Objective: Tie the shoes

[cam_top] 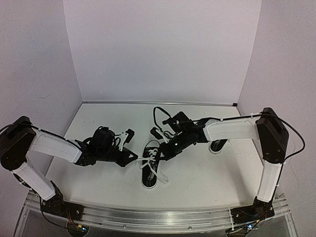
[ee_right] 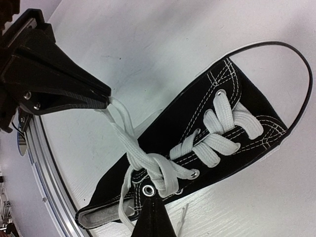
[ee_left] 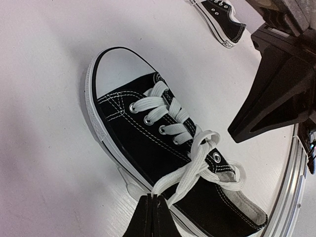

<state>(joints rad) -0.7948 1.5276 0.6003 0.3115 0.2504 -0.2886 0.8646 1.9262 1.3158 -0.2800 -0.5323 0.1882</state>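
Shoes — centre shoe [cam_top: 151, 172] on the desk [cam_top: 98, 187], second shoe [cam_top: 217, 146] by the right forearm [cam_top: 229, 129]. Left end effector [ee_left: 152, 211] pinches the centre shoe's lace [ee_right: 123, 133] — right end effector [ee_right: 150, 213] pressed together at the knot [ee_right: 158, 170].

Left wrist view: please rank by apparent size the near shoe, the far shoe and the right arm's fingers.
1. Near shoe, largest by far.
2. Right arm's fingers.
3. Far shoe, smallest, cut by the top edge.
Nearness to the camera decides this; true sizes may differ.
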